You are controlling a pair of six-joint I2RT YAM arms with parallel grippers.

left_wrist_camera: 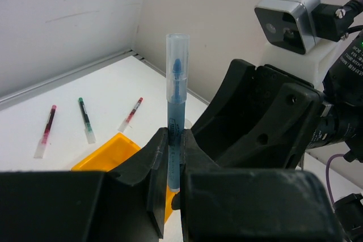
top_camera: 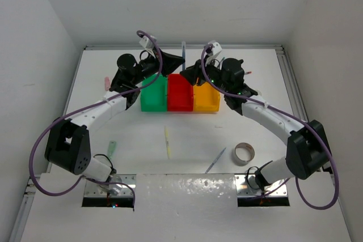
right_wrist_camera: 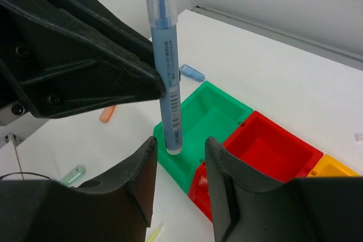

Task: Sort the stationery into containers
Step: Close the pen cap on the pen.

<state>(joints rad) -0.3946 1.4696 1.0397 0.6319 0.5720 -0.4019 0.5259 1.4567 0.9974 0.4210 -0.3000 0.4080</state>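
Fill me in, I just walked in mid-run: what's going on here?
The left gripper is clamped on a blue pen, holding it upright near the green bin. The right gripper sits open by the pen's lower end. A yellow pen and a tape roll lie on the table.

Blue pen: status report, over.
Left gripper shut on blue pen, held upright. Right gripper open, by pen's lower end. Green bin close by.

I'm working in a robotics lab test cell: plain white walls point(top_camera: 34, 38) box in a white surface point(top_camera: 187, 134) edged with aluminium rail point(top_camera: 288, 80), purple cables point(top_camera: 33, 160) loop off the arms point(top_camera: 266, 117), and a camera module point(left_wrist_camera: 286, 18) rides a wrist.
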